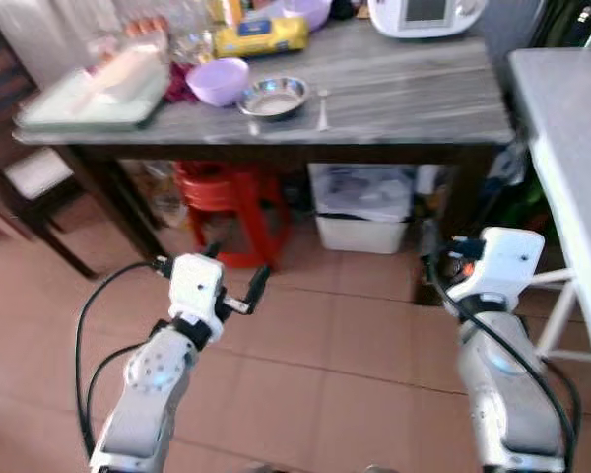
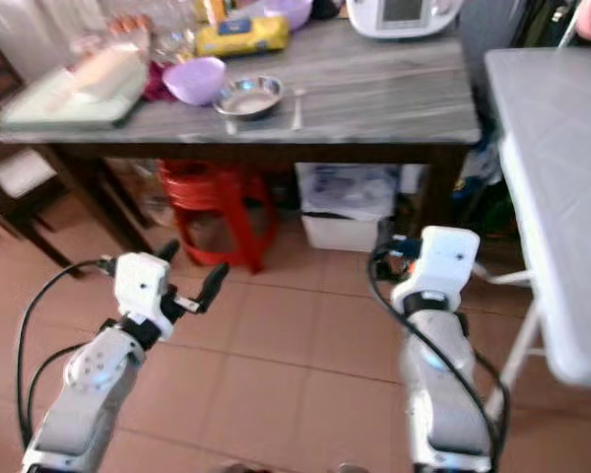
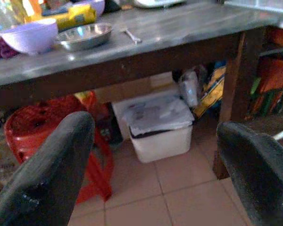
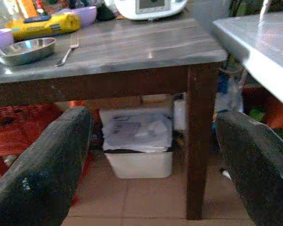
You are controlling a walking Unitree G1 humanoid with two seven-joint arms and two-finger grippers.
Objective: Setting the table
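Grey wood-grain table (image 1: 404, 94) is seen ahead of the robot, dark legs, tiled floor below. Task items are found on the table's left half: a steel bowl (image 1: 273, 96), empty, w/ a fork (image 1: 322, 106) laid just beside it on the robot's right, apart from it; a lilac plastic bowl (image 1: 218, 80) touching or nearly touching the steel bowl on the other side. Behind these a yellow packet (image 1: 261, 36) and a second lilac bowl (image 1: 308, 11) are noted; a white appliance w/ a display (image 1: 424, 14) sits at the far edge. A pale green tray (image 1: 91, 99) w/ blurred contents occupies the left end.

Under the table: a red plastic stool (image 1: 227, 202) and a white lidded bin (image 1: 362, 205), side by side, not touching.

Left gripper (image 1: 238, 278) is held just above table height, short of the table — fingers (image 3: 47, 176) spread wide, nothing grasped. Right gripper (image 4: 153, 165) is likewise held short of the table edge, fingers (image 4: 42, 174) parted, nothing between them; in the head views a finger shows to the left of the wrist housing.

A white-topped surface (image 1: 571, 138) stands to the robot's right, just beside the table corner.
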